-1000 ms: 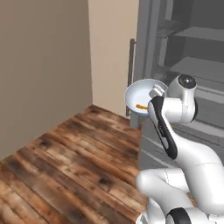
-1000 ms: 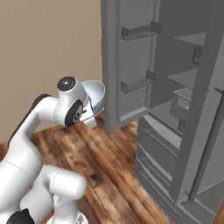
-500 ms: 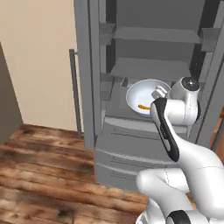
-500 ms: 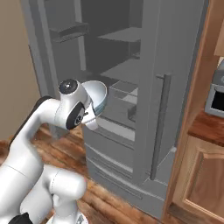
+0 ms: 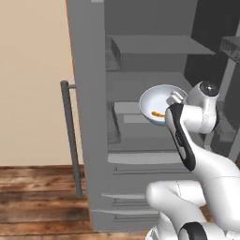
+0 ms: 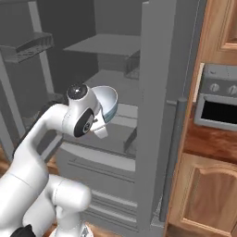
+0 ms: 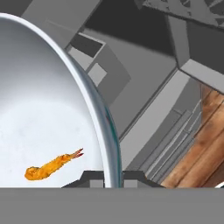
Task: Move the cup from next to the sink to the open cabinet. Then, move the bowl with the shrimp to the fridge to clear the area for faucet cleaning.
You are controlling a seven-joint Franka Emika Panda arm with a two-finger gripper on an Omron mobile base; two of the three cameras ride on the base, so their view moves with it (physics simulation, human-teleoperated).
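Observation:
My gripper [image 5: 175, 99] is shut on the rim of the white bowl [image 5: 158, 103], holding it in the air in front of the open grey fridge [image 5: 154, 44]. The small orange shrimp [image 5: 158, 114] lies inside the bowl. From the right base, the bowl [image 6: 108, 101] sits just beyond the hand, level with the fridge's middle shelf [image 6: 111, 76]. In the hand view the bowl [image 7: 43, 109] takes up the left side with the shrimp [image 7: 52, 166] low in it, and its rim runs down between my gripper's [image 7: 112, 176] fingertips. The cup, sink, open cabinet and faucet are out of view.
The fridge's left door [image 5: 91, 117] stands open with a vertical bar handle [image 5: 70, 136]. Its right door [image 6: 155, 115] and handle [image 6: 173, 157] stand beside a stove [image 6: 217, 102] over a wooden cupboard [image 6: 203, 194]. Wooden floor [image 5: 37, 197] lies below.
The whole picture has swung, so the base has moved: the wall and floor gave way to the open fridge straight ahead. The bowl stays held in the same pose.

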